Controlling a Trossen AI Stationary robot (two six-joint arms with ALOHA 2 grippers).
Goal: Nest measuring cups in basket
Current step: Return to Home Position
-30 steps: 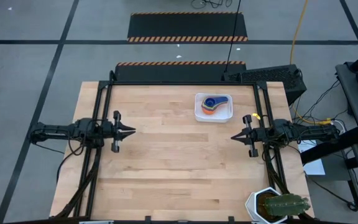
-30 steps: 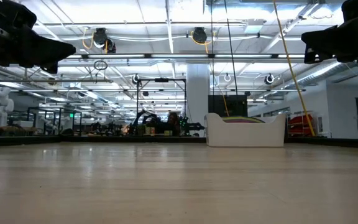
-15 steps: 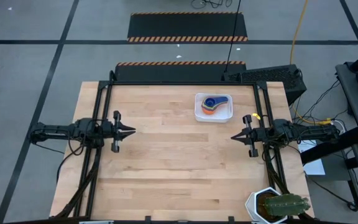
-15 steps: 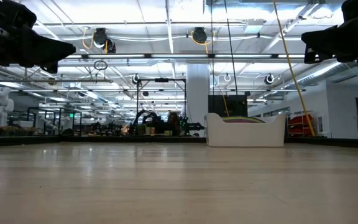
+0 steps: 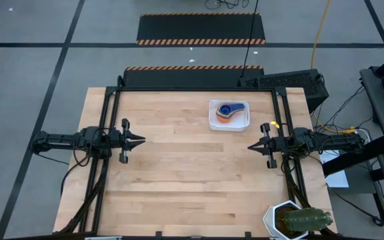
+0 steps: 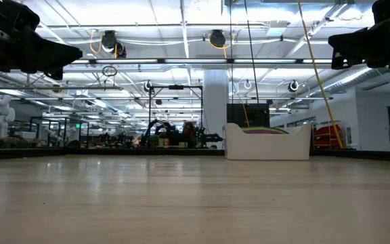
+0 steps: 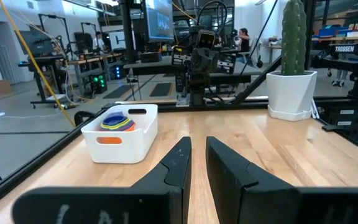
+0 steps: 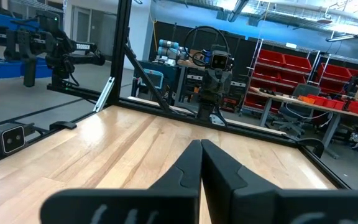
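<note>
At the bench's (image 5: 179,180) left edge the left gripper (image 5: 141,140) hangs above the wood, pointing inward; its fingers (image 7: 178,163) are slightly released, a narrow gap between them and nothing in it. Right of centre, near the far edge, sits the white basket (image 5: 213,123) with the measuring cups (image 5: 228,111) nested inside it in one stack: a blue cup on top, its handle toward the right arm, and orange showing beneath. At the right edge the right gripper (image 5: 251,147) faces the left one across the bare boards, well apart from the basket, its fingers (image 8: 190,163) clenched together on nothing. At the near right corner stands a cactus (image 5: 305,219) in a white pot (image 5: 272,217).
</note>
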